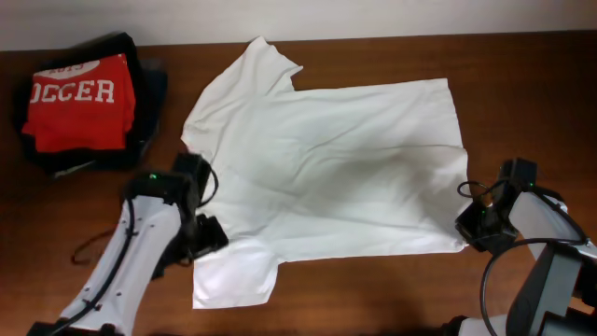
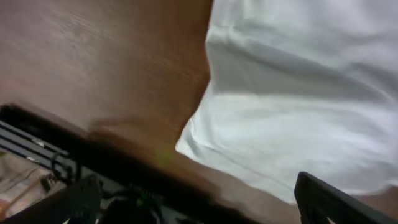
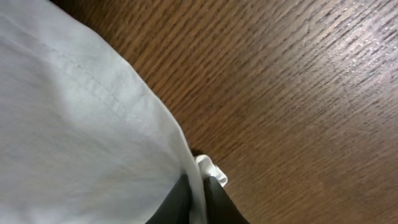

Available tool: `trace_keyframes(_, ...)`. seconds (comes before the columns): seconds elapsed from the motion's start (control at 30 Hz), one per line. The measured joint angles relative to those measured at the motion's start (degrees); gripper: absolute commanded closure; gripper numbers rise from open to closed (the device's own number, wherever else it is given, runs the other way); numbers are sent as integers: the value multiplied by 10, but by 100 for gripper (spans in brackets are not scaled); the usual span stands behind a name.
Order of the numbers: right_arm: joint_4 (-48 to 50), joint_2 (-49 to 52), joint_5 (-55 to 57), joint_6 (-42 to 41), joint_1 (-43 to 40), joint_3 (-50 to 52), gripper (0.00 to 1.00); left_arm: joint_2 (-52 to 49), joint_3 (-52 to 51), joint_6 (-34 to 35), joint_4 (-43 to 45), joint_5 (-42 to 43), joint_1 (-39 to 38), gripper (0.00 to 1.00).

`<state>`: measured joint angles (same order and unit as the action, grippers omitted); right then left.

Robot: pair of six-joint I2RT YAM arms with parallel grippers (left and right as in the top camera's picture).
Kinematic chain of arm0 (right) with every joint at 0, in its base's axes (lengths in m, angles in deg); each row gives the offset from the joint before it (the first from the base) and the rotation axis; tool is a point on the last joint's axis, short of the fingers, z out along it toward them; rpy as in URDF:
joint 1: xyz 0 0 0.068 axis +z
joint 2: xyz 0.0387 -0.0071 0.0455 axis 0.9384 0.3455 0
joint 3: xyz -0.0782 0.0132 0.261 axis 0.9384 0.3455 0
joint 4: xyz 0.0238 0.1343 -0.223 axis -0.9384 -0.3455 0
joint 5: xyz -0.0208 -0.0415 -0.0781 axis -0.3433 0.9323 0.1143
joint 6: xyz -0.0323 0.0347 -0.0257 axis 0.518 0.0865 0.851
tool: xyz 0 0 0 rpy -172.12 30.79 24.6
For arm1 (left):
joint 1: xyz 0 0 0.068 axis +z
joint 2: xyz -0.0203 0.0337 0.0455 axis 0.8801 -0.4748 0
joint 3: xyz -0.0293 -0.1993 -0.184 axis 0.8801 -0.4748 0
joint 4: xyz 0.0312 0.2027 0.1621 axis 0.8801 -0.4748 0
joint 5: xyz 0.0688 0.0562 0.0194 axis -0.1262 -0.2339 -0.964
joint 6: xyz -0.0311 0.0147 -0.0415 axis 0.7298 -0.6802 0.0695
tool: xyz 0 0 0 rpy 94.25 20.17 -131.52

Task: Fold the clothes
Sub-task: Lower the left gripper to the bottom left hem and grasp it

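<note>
**While right gripper is pinching the T-shirt hem, left gripper is sitting wide open**

Left is holding nothing (hovering by the near sleeve). T-shirt is lying spread out on the table; red shirt is sitting far left.

- We read "OCCER" in white block capitals across the folded red shirt, which lies on top of a dark pile at the upper left of the overhead view. The word is cut off at the shirt's left edge.
- Above it, on the same shirt, we see a smaller curved white line, too small to read.
</note>
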<state>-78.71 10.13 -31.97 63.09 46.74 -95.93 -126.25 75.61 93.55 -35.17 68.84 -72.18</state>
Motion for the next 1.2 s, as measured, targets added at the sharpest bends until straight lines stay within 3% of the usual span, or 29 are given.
trace_keyframes(0.03, 0, 0, 0, 0, 0, 0, 89, 0, -19, 12, 14, 0, 1, 63)
trace_keyframes(0.07, -1, 0, -1, 0, 0, 0, 89, 1, -44, 27, 35, 7, 6, 77)
trace_keyframes(0.13, -2, 0, 0, 0, 0, 0, 89, 2, -80, 38, 68, 36, 22, 77)
trace_keyframes(0.17, -2, 0, 0, 0, 0, 0, 88, 2, -111, 42, 82, 60, 29, 66)
trace_keyframes(0.2, -2, 0, 0, 0, 0, 0, 88, 3, -142, 27, 107, 80, 30, 23)
trace_keyframes(0.23, -2, 0, 0, 0, 0, 0, 88, 3, -151, 12, 118, 89, 30, 1)
trace_keyframes(0.37, -2, 0, 0, 0, 0, 0, 88, 3, -170, -76, 134, 121, 31, 3)
trace_keyframes(0.43, -2, 0, 0, 0, 0, 0, 88, 3, -170, -97, 134, 127, 32, 6)
trace_keyframes(0.5, -2, 0, 0, 0, 0, 0, 88, 3, -170, -102, 135, 125, 32, 16)
trace_keyframes(0.57, -2, 0, 0, 0, 0, 0, 88, 3, -170, -101, 139, 119, 32, 16)
trace_keyframes(0.63, -2, 0, 0, 0, 0, 0, 88, 3, -177, -100, 154, 116, 32, 13)
trace_keyframes(0.67, -2, 0, 0, 0, 0, 0, 88, 3, -186, -99, 162, 116, 32, 3)
trace_keyframes(0.9, -2, 0, 0, 0, 0, 0, 87, 3, -218, -31, 180, 126, 32, 1)
trace_keyframes(1.2, -2, 0, 0, 0, 0, 0, 87, 13, -240, -23, 250, 159, 32, 1)
